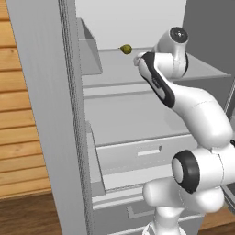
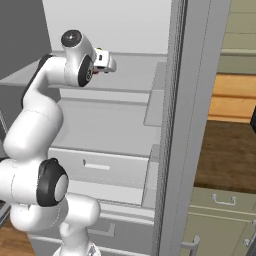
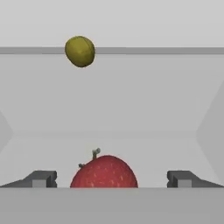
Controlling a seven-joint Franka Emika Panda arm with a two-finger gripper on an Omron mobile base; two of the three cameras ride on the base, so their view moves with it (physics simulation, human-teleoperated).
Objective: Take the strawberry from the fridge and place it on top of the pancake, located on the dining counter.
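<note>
In the hand view the red strawberry [image 3: 104, 171] lies on a pale fridge shelf, centred between my two dark fingertips [image 3: 41, 178]. My gripper [image 3: 112, 179] is open, its jaws standing wide on either side of the fruit without touching it. The fridge [image 1: 46, 114] stands with its doors open, and my arm reaches in over its upper shelf [image 2: 130, 75]. The pancake and the dining counter are out of view.
A small olive-green fruit [image 3: 80, 51] [image 1: 126, 49] sits farther back on the same shelf. Door bins [image 1: 89, 46] hang on the open door at the left. Drawers [image 1: 137, 153] lie below the shelf. A green-fronted wall counter [image 2: 220, 215] stands to the right of the fridge.
</note>
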